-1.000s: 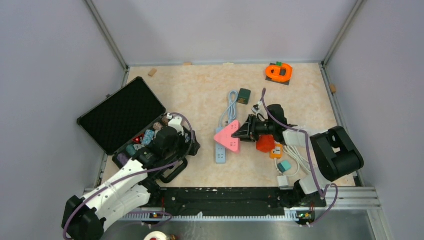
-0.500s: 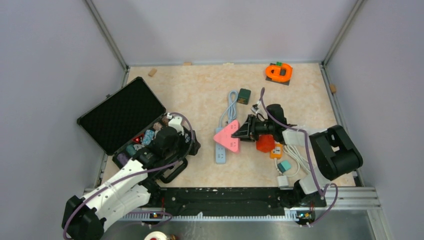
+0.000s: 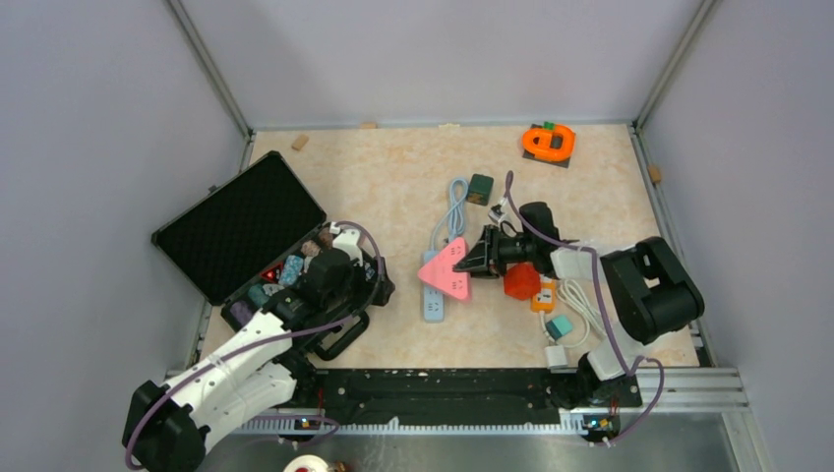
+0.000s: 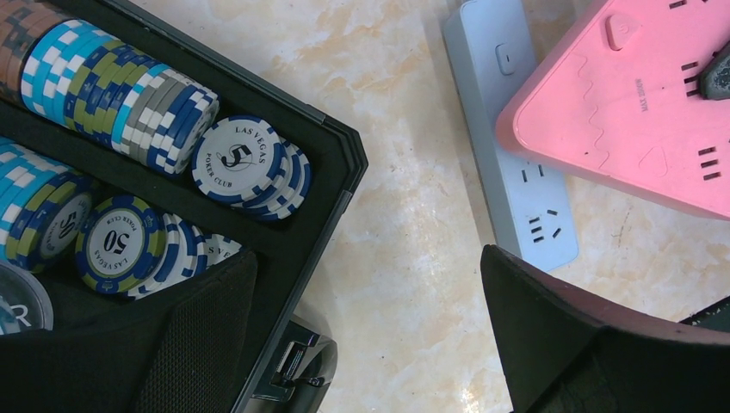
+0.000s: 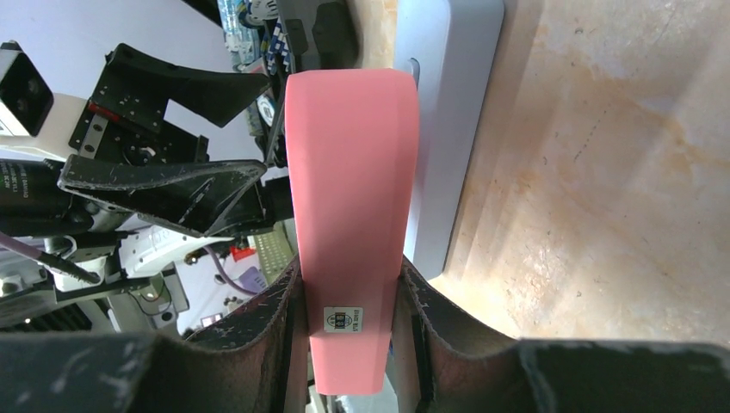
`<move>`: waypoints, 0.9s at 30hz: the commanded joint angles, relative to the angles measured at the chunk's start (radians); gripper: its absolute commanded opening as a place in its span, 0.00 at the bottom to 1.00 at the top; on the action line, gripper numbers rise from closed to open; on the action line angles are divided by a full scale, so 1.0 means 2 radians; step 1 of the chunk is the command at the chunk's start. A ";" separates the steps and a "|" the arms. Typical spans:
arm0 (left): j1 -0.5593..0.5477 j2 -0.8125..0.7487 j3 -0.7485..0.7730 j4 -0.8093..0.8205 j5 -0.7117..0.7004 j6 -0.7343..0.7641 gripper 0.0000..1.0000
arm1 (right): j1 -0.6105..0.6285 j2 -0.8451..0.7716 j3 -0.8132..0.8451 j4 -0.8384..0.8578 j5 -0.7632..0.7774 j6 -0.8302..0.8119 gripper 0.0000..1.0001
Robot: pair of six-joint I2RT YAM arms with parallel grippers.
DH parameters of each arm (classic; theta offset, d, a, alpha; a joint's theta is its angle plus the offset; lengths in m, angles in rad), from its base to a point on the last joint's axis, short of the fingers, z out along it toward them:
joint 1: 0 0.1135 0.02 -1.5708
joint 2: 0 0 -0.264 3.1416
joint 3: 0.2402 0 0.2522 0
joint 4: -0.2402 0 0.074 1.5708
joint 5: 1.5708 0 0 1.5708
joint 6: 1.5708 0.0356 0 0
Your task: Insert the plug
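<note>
Your right hand point(image 3: 479, 258) is pinching the pink triangular socket block point(image 3: 447, 267) by the middle of one side, both fingers point(image 5: 280, 323) pressed flat against its faces. The block is held tilted near the middle of the worktop point(image 3: 393, 187), and its far edge lies over the pale blue-grey power strip point(image 3: 434, 297). You cannot tell from any view whether the two are touching. The left wrist camera shows slotted outlets on the block's pink face and on the strip beneath it. Your left hand point(image 3: 379, 285) is spread wide with nothing between its fingers. It hovers over the bare worktop between the strip and the corner of the open black case point(image 3: 236, 231), which holds rows of poker chips point(image 4: 250, 163). To the right of the block, beside your right arm, lie a red piece point(image 3: 521, 282), an orange adapter point(image 3: 543, 295), a teal plug point(image 3: 559, 326) and a loose white cable point(image 3: 590, 310).
</note>
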State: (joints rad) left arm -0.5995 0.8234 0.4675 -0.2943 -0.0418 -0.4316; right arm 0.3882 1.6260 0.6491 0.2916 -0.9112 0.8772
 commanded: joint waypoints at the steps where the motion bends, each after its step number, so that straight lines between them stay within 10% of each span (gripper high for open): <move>1: 0.002 -0.005 0.009 0.013 0.004 0.006 0.99 | 0.005 0.009 0.014 -0.028 0.033 -0.032 0.00; 8: 0.001 -0.010 0.009 0.014 0.005 0.006 0.99 | 0.005 0.006 0.050 -0.081 0.040 -0.069 0.00; 16: 0.002 -0.008 0.009 0.012 0.002 0.006 0.99 | 0.005 -0.027 0.032 0.057 -0.024 0.033 0.00; 27: 0.002 -0.007 0.009 0.013 0.002 0.006 0.99 | 0.005 -0.014 0.047 -0.036 0.013 -0.027 0.00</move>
State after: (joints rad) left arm -0.5995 0.8200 0.4675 -0.2955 -0.0418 -0.4309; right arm 0.3912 1.5925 0.7124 0.2287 -0.8898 0.8631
